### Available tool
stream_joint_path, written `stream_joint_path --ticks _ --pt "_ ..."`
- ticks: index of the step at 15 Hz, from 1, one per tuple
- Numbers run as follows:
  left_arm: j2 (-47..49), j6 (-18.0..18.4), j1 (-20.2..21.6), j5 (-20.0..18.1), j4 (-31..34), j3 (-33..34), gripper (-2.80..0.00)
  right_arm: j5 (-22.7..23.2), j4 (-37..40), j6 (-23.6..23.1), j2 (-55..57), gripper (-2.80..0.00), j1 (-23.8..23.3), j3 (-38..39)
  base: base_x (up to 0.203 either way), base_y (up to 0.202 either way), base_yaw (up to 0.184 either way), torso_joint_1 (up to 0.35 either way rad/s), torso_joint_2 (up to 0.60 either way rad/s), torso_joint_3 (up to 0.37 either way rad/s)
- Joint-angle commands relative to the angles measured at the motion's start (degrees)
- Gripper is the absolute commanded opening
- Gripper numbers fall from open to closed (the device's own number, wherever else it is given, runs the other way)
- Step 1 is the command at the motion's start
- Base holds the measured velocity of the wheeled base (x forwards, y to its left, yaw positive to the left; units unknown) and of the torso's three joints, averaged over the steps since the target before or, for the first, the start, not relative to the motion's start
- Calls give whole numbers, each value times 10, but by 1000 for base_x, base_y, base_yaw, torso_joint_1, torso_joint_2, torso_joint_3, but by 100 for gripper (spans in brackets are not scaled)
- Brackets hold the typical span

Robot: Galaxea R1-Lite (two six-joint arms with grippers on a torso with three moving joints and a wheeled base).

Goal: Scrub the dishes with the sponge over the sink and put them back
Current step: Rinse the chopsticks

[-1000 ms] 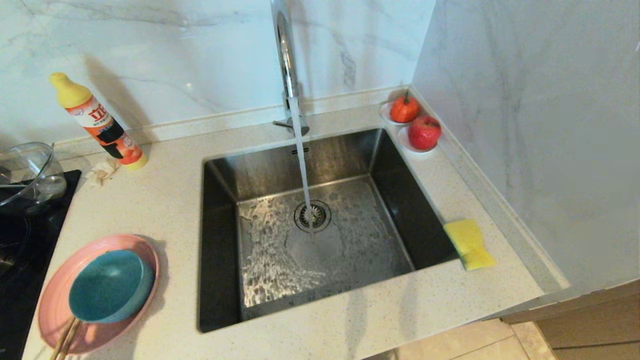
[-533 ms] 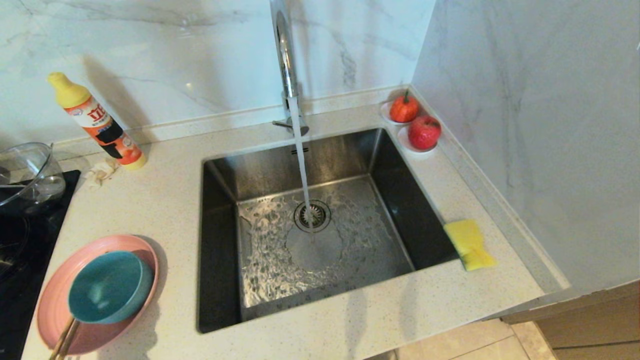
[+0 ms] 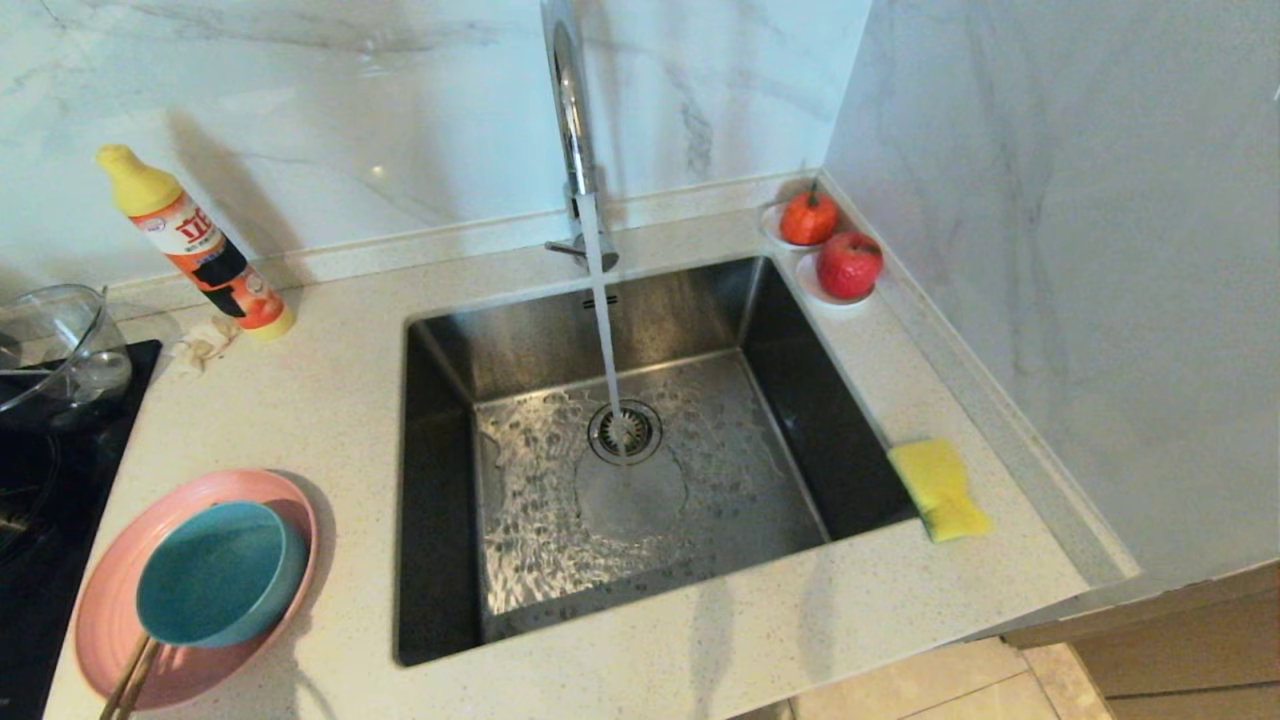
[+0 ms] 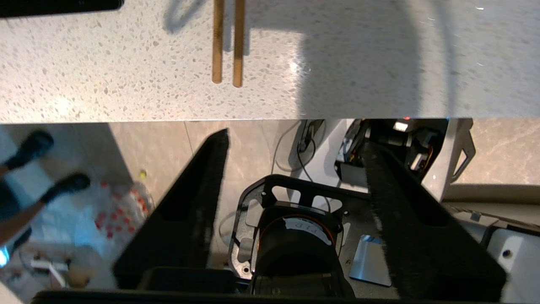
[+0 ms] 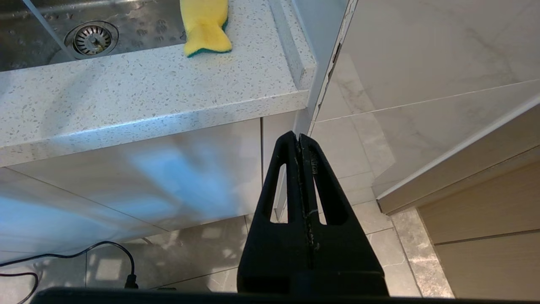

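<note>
The speckled table (image 3: 300,420) fills the lower half of the head view, with marble walls above and to the right. Set into its centre is the steel sink (image 3: 440,480), its drain (image 3: 624,432) in the middle; the tap (image 3: 570,110) rises at top centre and a stream of water (image 3: 603,330) falls onto the drain, leaving the basin floor wet.

At lower left the pink plate (image 3: 290,500) lies on the table with the teal bowl (image 3: 215,572) sitting in it. Two chopsticks (image 3: 130,680) stick out from under the bowl past the plate's near rim. A black hob (image 3: 40,560) runs along the left edge, and a glass bowl (image 3: 55,345) stands on it at mid left.

At upper left a bottle (image 3: 195,245) with a yellow cap stands near the wall; its orange-and-white label carries large Chinese characters too small to read surely. A crumpled scrap (image 3: 205,343) lies just beside its base.

At the sink's right edge, near the right wall, the sponge (image 3: 938,488) lies yellow face up; the right wrist view shows the green layer beneath.

In the upper right corner two red fruits (image 3: 848,264) sit on small white dishes.

Neither arm shows in the head view. The left gripper (image 4: 295,143) hangs before the table's front edge with its fingers spread wide and nothing between them, chopstick tips on the table ahead. The right gripper (image 5: 299,136) is before the table, higher than its top, fingers pressed together, empty.
</note>
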Motion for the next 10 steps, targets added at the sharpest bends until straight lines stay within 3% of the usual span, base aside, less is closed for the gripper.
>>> stream_joint_path --ticks 1,7,10 --pt "68 1 20 2 -12 4 0 0 0 0 0 -280 0 0 0 0 0 0 0 0" --pt "167 9 57 26 -94 5 0 0 0 0 0 -280 0 0 0 0 0 0 0 0" --pt "200 10 67 30 -101 -2 0 0 0 0 0 -280 0 0 0 0 0 0 0 0"
